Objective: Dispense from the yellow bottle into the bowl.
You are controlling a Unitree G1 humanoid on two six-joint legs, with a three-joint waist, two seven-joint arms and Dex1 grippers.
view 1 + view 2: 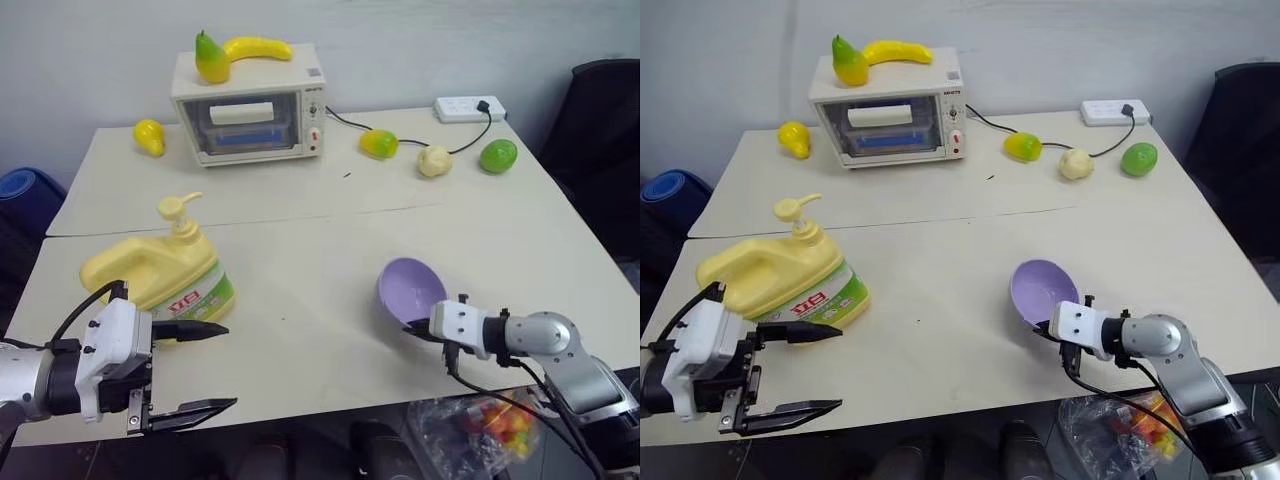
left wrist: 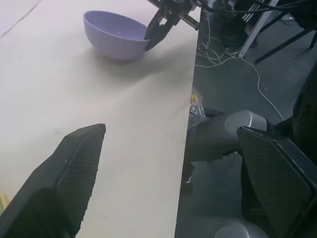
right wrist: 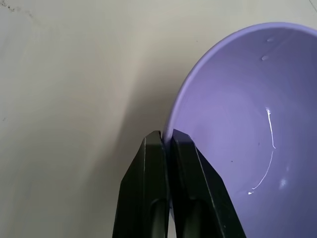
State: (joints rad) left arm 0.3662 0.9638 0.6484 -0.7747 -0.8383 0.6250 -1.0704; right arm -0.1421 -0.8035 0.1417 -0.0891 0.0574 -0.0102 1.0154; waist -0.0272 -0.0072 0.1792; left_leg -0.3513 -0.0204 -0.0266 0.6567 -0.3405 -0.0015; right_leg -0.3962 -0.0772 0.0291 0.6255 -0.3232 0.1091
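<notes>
The right gripper point(image 3: 167, 139) pinches the near rim of the bowl point(image 1: 410, 288), which sits tipped near the worktop's point(image 1: 300, 240) front edge, mouth tilted toward the near side. The yellow bottle point(image 1: 160, 275) stands at the left front, pump upright. The left gripper point(image 1: 195, 367) hangs wide apart just before it, holding nothing.

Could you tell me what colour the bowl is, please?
Lavender purple bowl, clearest in the right wrist view.

Squat yellow bottle point(image 1: 158, 279) upright at table's left; lavender bowl point(image 1: 409, 289) tilted, well right of it.
</notes>
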